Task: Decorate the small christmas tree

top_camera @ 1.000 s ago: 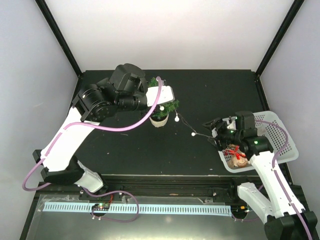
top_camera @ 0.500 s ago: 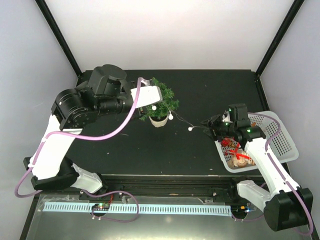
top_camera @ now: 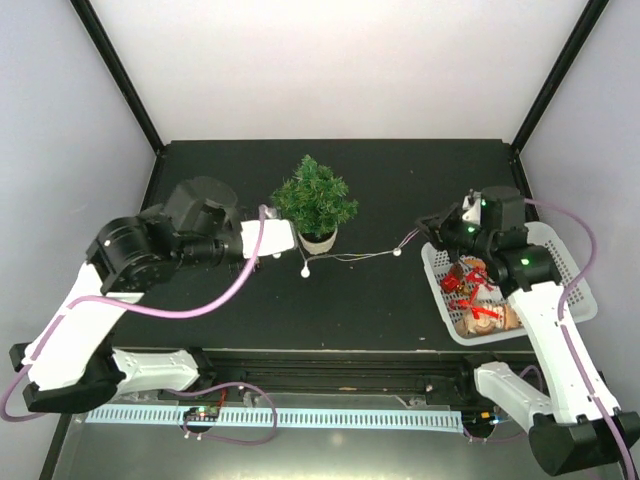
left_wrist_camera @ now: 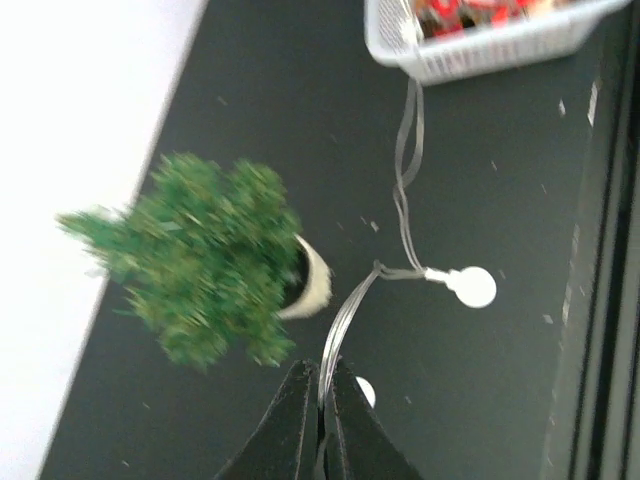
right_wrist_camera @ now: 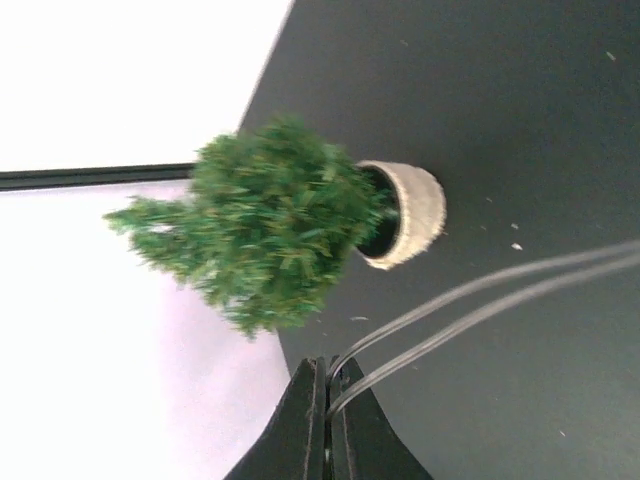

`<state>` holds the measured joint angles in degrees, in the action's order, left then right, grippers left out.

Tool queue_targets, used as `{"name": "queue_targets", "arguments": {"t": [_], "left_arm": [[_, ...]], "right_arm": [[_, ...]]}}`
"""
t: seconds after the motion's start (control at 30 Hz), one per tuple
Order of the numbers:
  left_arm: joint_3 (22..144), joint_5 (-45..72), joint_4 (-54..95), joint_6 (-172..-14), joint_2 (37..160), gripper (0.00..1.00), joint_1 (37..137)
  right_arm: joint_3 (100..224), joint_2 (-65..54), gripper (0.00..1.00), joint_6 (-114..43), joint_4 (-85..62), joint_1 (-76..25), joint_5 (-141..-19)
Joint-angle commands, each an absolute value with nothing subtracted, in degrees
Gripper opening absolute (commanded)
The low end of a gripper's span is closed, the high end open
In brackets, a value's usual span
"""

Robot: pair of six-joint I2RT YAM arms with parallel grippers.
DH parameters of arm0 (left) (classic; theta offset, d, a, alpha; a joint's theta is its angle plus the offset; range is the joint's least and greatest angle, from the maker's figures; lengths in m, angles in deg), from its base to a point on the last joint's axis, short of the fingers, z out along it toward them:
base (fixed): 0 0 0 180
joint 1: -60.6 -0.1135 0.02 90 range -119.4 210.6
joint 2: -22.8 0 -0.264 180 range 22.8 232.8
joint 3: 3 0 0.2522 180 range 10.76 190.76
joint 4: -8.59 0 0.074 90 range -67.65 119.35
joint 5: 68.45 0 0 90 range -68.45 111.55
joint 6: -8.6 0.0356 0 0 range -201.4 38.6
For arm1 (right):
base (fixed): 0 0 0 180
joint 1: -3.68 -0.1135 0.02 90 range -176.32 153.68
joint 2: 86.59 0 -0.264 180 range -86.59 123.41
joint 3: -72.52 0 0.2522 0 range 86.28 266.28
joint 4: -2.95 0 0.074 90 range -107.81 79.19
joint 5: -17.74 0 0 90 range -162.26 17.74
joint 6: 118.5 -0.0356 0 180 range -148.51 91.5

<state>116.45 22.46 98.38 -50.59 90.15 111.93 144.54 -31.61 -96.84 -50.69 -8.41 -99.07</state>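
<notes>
The small christmas tree [top_camera: 315, 198] stands upright in its white pot [top_camera: 320, 240] at mid-table, bare of ornaments. In front of the pot a thin light string [top_camera: 360, 256] with white bulbs [top_camera: 397, 252] runs between the two grippers. My left gripper [top_camera: 297, 246] is shut on its left end, just left of the pot; the wire [left_wrist_camera: 345, 320] rises from between the tips [left_wrist_camera: 322, 385], with a bulb [left_wrist_camera: 472, 287] beyond. My right gripper [top_camera: 425, 228] is shut on the other end, where a doubled wire [right_wrist_camera: 480, 295] leaves its tips [right_wrist_camera: 328, 385]. The tree [right_wrist_camera: 270, 230] is to its left.
A white mesh basket [top_camera: 438, 292] at the right edge holds red and tan ornaments [top_camera: 470, 300], just under the right arm. Its wall [left_wrist_camera: 500, 45] shows in the left wrist view. Black frame posts and pale walls bound the back and sides.
The right gripper shut on the light string and lifted back from the basket. The left arm pulled away from the tree toward the near left, drawing the string out in front of the pot.
</notes>
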Motion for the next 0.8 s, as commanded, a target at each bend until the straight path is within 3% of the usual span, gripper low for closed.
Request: {"name": "queue_targets", "arguments": {"t": [0.0,0.2,0.3,0.33,0.43,0.53,0.67,0.77], "left_arm": [[106.2,19.94,97.3,-49.97,88.35,0.02,111.49],[99.24,10.52,94.7,-50.96,92.45,0.02,111.58],[99.21,5.81,94.3,-51.75,95.73,0.1,111.58],[99.26,4.91,93.99,-51.96,97.71,0.15,111.58],[100.67,2.21,94.1,-51.99,100.72,0.48,111.58],[103.02,0.74,94.35,-51.69,102.73,0.71,111.58],[109.8,-0.02,94.59,-53.16,105.29,0.91,111.51],[120.37,-5.64,95.63,-55.44,109.78,0.97,111.11]], "right_arm": [[150.42,-34.21,0.01,-93.75,-55.31,-8.27,-96.09],[151.03,-38.67,0.01,-93.55,-57.84,-8.27,-96.08],[150.21,-40.86,0.01,-93.54,-58.62,-8.31,-96.05],[150.18,-41.41,0.01,-93.54,-58.7,-8.32,-96.15],[150.92,-42.24,0.01,-93.05,-59.37,-8.34,-96.35],[152.19,-42.46,0.01,-92.14,-60.73,-8.33,-96.02],[152.46,-43.02,0.01,-92.31,-60.4,-8.31,-96.37],[152.33,-43.46,0.01,-92.27,-60.39,-8.33,-96.78]]}}
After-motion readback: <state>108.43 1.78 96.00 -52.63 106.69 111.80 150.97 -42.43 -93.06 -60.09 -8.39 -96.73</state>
